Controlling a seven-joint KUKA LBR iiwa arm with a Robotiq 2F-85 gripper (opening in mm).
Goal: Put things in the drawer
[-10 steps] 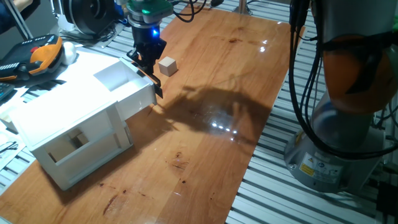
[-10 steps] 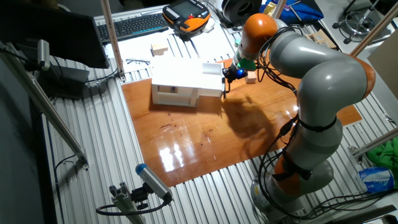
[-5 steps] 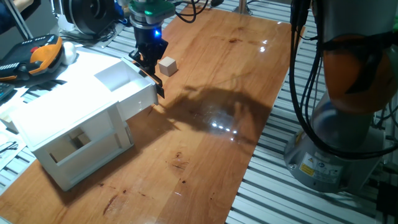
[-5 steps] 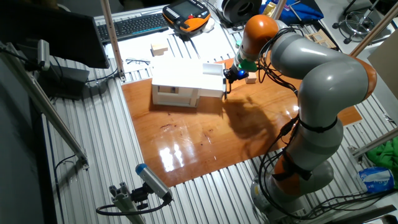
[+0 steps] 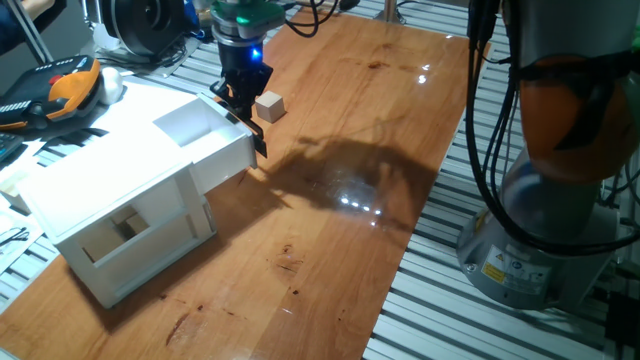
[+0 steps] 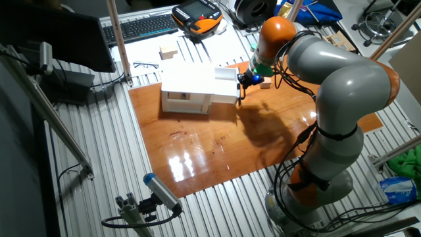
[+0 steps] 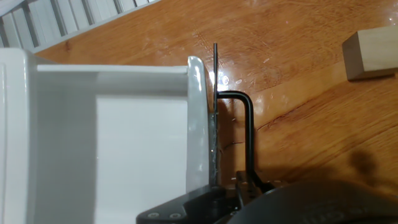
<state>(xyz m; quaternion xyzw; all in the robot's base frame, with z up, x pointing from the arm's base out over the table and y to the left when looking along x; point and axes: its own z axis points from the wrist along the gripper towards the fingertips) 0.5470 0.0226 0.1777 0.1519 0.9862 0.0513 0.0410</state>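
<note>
The hand [image 5: 247, 97] hangs over the front edge of the open drawer [image 5: 205, 140], right at its black bar handle [image 7: 246, 130]. In the hand view the dark body of the hand fills the bottom edge, and it is clenched nearly shut. The drawer stands pulled out of the white cabinet [image 5: 110, 215], and its white inside is bare in the hand view. The small beige wooden cube [image 5: 269, 106] lies on the wooden surface [image 5: 400, 120] just beside the hand, outside the drawer and apart from the handle. In the cabinet's lower compartment a pale block [image 5: 124, 226] shows. An orange and black pendant [image 5: 55, 88] lies beyond the cabinet, off the surface.
</note>
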